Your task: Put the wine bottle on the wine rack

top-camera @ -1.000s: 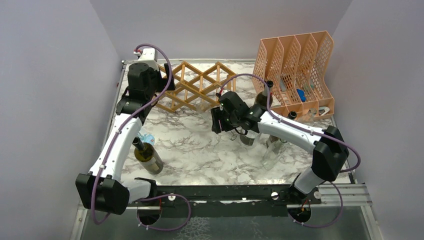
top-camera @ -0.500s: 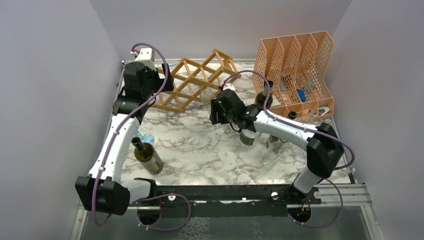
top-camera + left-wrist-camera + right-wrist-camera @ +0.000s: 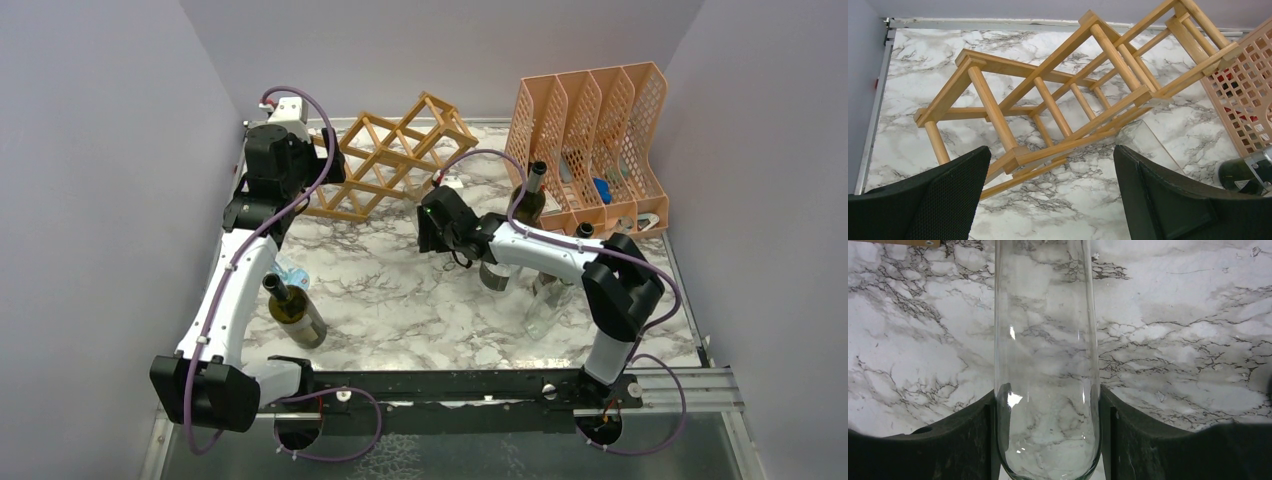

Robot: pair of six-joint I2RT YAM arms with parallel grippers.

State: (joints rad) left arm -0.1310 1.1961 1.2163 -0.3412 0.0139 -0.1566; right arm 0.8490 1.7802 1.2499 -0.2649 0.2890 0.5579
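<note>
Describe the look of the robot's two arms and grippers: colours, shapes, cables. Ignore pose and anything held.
The left arm and right arm have smooth white links joined by boxy black joint housings, with a purple cable looping along each. The left gripper and right gripper each have two thick black fingers; one left finger shows a fine mesh texture.

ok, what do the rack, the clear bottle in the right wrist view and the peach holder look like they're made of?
Wine rack: looks like unpainted light wood, maybe bamboo; round dowels, faint grain, matte.
Clear bottle: likely glass, glossy; the marble pattern shows through and highlights are sharp, though clear plastic can't be ruled out.
Peach file holder: apparently moulded plastic; uniform colour, perforated walls.
</note>
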